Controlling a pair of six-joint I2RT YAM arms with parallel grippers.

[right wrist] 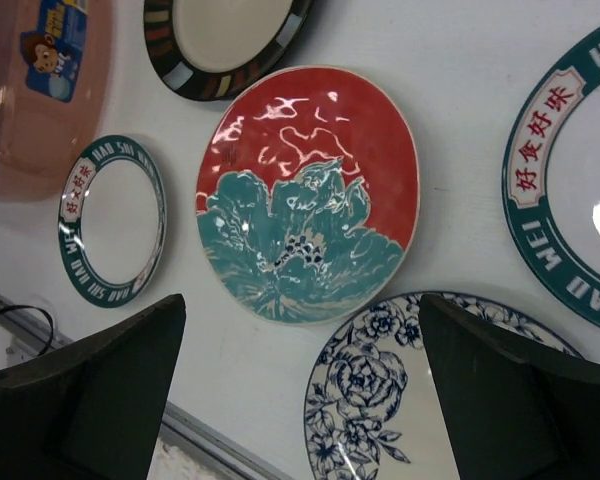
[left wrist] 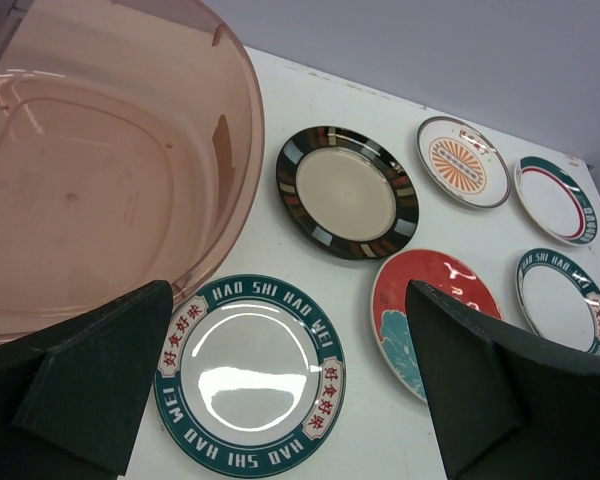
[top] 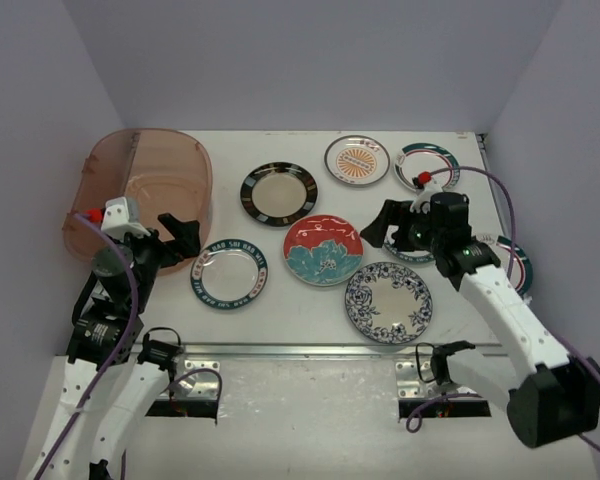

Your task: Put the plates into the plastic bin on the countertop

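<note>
Several patterned plates lie flat on the white countertop (top: 290,325): a teal lettered one (top: 229,273), a black-rimmed one (top: 279,194), a red-and-teal floral one (top: 323,249), a blue floral one (top: 388,302) and an orange sunburst one (top: 357,160). The reddish plastic bin (top: 195,165) stands at the far left with nothing in it. My left gripper (top: 185,240) hovers open by the bin's near right corner, above the teal lettered plate (left wrist: 250,375). Over the gap between the floral plates, my right gripper (top: 380,228) is open too, holding nothing.
A green-and-red rimmed plate (top: 427,166) sits at the back right and another (top: 521,266) shows behind my right arm. A second teal lettered plate (right wrist: 570,200) lies partly under that arm. A metal rail (top: 310,350) runs along the front edge. Walls close in on three sides.
</note>
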